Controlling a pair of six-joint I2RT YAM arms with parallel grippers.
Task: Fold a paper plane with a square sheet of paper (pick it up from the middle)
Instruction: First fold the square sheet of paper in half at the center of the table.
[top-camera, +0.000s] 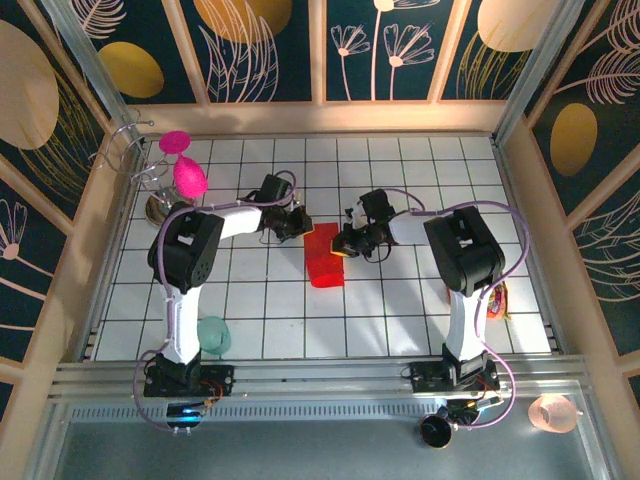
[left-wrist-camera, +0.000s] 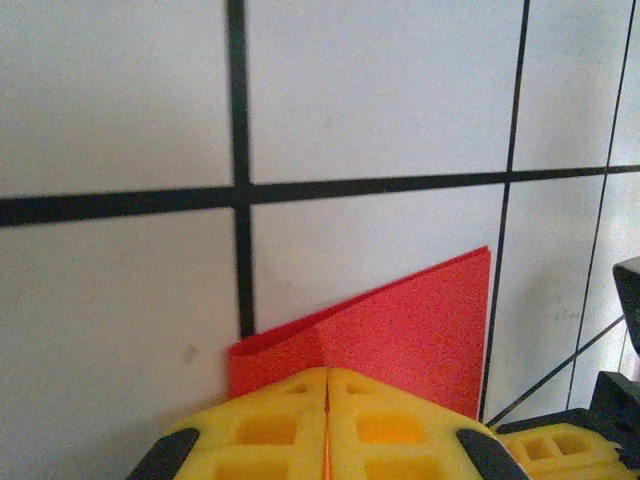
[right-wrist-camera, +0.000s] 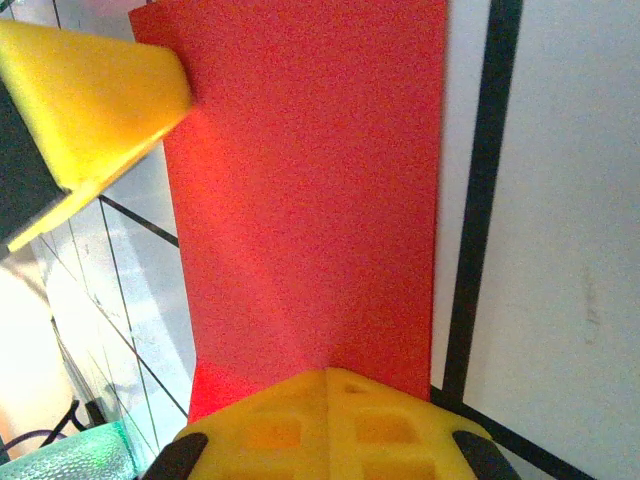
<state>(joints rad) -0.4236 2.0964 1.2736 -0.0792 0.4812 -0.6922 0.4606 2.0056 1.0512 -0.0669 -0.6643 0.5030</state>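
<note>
Far left of the desk (top-camera: 260, 310): one magenta goblet (top-camera: 183, 165) by a wire rack, off task and well apart from the work. A teal cup (top-camera: 213, 335) sits beside the left arm's base.

The left arm reaches in toward centre. Left end effector (top-camera: 294, 222): jaws pressed together, moving at the red sheet's far-left corner without holding it. On the left wrist view a thin red line runs between the yellow fingers (left-wrist-camera: 260, 430) and paper fans out past the tips.

The red sheet is mid-desk, between the two end effectors. It reads as a strip longer than wide, so likely folded in half already. No point or centre ridge is visible, so the task looks early. I cannot tell if the near end lies flat or lifts off the desk.

Right end effector (top-camera: 347, 243): shut tight on the sheet's right edge. On the right wrist view its yellow fingers (right-wrist-camera: 400, 430) clamp the near edge and the strip runs away from them. The other arm's yellow finger sits at the far corner. Holding the right edge likely keeps the layers aligned for the next crease. The risk is a tear or a skewed fold if the right arm pulls.

Far right: a pink cup (top-camera: 553, 411) on the front rail, unused.
</note>
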